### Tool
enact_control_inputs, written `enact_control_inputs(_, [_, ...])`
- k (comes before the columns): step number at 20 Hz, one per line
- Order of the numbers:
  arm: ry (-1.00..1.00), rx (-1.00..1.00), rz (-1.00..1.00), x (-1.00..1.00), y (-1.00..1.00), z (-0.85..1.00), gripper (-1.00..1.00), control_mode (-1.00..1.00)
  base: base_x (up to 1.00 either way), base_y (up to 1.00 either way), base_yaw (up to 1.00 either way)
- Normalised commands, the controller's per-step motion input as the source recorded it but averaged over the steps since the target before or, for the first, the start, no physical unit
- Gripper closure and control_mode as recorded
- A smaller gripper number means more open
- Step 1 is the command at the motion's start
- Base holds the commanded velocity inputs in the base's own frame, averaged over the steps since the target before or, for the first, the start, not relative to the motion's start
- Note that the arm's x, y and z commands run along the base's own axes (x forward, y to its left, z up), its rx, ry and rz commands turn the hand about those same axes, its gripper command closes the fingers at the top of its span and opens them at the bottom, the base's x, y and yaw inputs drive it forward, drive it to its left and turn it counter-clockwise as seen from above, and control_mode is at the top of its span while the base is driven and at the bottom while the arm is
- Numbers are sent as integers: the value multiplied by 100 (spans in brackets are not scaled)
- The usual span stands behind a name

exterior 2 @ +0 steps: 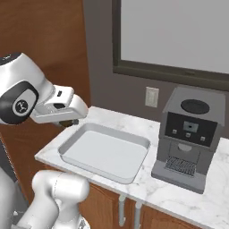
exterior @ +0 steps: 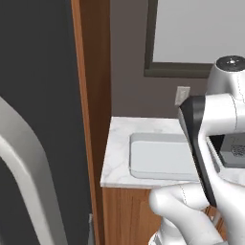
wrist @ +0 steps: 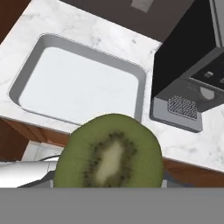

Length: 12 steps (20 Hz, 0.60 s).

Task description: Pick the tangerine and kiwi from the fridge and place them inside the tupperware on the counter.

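Note:
A halved kiwi [wrist: 109,153], green cut face with a pale core and dark seeds, sits at the bottom of the hand view where my fingers meet, hiding them. My gripper [exterior 2: 71,120] is shut on it, above the left near end of the counter [exterior 2: 179,197]. The white tupperware [wrist: 78,83] lies empty ahead of the kiwi on the marble; it also appears as the tupperware [exterior: 162,158] and the tupperware [exterior 2: 105,152] in the base views. The fridge [exterior: 38,72], dark grey with a curved white handle [exterior: 24,158], stands at the left. The tangerine is out of view.
A grey coffee machine [exterior 2: 190,134] stands on the counter right of the container, close to its edge. A brown wooden panel [exterior: 93,95] separates fridge and counter. A wall outlet [exterior 2: 152,96] and a window frame [exterior 2: 170,71] are behind.

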Motion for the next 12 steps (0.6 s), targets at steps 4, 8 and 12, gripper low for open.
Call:
enact_control_inputs(4, [0,3,7,8,-6,-6,100,-100,34,-20,15])
enact_control_inputs(8, [0,5,50,18,-22,-45,100,-100,0,0,0])
enact_control_inputs(12, [0,0,73,24,-9,-52,100,-100,0,0,0])
